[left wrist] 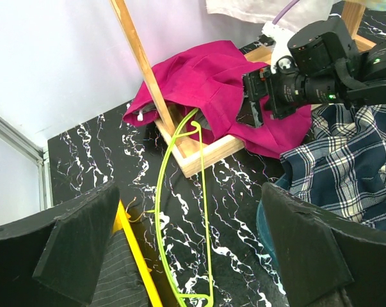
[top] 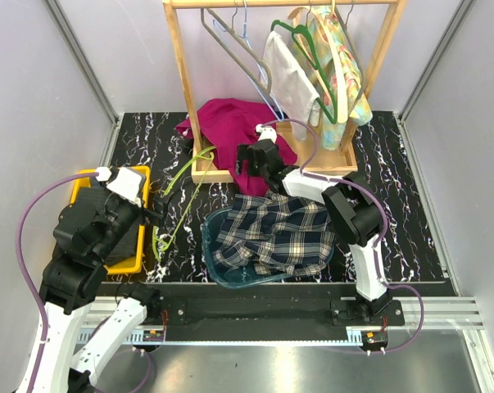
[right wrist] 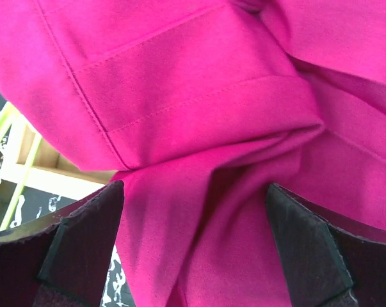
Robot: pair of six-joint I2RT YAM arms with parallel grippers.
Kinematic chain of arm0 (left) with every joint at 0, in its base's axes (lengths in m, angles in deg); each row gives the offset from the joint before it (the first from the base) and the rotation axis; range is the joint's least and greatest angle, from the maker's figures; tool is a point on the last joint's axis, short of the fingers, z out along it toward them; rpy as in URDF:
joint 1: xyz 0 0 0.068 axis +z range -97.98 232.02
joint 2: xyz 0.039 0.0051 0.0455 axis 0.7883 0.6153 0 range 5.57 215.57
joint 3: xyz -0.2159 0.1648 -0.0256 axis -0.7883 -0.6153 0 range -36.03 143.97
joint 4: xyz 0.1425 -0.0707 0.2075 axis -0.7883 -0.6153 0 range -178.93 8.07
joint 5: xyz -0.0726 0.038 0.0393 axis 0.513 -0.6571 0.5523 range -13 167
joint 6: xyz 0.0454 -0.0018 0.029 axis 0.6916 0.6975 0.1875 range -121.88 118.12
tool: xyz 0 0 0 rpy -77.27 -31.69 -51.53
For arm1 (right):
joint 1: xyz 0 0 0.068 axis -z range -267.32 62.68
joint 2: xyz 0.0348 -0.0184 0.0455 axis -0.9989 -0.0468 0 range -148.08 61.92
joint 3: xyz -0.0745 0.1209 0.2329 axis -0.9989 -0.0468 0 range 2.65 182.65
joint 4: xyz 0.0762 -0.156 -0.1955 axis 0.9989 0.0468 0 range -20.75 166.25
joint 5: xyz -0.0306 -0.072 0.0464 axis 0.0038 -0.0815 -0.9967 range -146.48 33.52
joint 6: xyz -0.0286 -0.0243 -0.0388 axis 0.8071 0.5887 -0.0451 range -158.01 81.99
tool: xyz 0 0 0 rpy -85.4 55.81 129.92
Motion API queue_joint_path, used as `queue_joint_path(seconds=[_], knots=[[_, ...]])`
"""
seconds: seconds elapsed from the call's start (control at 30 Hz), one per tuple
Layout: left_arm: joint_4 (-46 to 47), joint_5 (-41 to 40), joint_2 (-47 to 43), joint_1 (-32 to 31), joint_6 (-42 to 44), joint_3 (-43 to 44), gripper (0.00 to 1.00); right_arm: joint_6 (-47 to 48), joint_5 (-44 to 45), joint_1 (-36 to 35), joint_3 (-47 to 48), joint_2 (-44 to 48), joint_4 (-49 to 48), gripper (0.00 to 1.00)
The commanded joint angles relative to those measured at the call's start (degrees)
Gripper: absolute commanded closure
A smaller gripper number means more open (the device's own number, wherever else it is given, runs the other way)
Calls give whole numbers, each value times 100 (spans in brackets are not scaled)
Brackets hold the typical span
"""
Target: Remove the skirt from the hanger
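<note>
The magenta skirt (top: pixel 230 123) lies crumpled over the wooden rack's base and fills the right wrist view (right wrist: pixel 199 115). It also shows in the left wrist view (left wrist: pixel 205 77). A lime-green hanger (top: pixel 178 203) lies flat on the marbled table. Its far end rests on the base rail at the skirt's edge (left wrist: pixel 180 211). My right gripper (top: pixel 251 160) is open, its fingers (right wrist: pixel 90 236) either side of a skirt fold; I cannot tell if they touch it. My left gripper (left wrist: pixel 189 192) is open and empty above the hanger.
A yellow bin (top: pixel 87 174) with a dark striped garment sits at the left. A teal basin (top: pixel 222 274) holds a plaid garment (top: pixel 275 233) in front of the rack. The wooden rack (top: pixel 181 74) carries hangers and light garments.
</note>
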Motion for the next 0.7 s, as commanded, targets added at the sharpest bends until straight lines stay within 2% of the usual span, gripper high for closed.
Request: queue_joint_path(seconds=[0.0, 0.03, 0.07, 0.17, 0.2, 0.23, 0.37, 0.5, 0.67], knots=[[287, 96, 2, 30, -54, -43, 1, -121, -375, -87, 347, -163, 129, 2], [287, 87, -15, 30, -63, -35, 1, -87, -427, -87, 338, -181, 94, 8], [287, 87, -24, 30, -45, -43, 1, -86, -445, -78, 277, -181, 50, 29], [278, 43, -51, 30, -28, -61, 1, -95, -454, -87, 163, -155, -117, 68], [270, 26, -59, 30, -10, -61, 1, -78, -428, -87, 154, -155, -109, 93], [261, 8, -68, 30, 7, -61, 1, -25, -419, -87, 136, -146, -100, 100], [243, -10, -95, 22, 7, -61, 1, 151, -375, -87, -4, -15, -126, 100], [243, 25, -112, 30, -19, -70, 1, 694, -122, -323, -452, 642, -853, 100], [217, 69, -121, 30, -19, -8, 1, 2820, 713, -1551, -752, 1750, -1873, 100]])
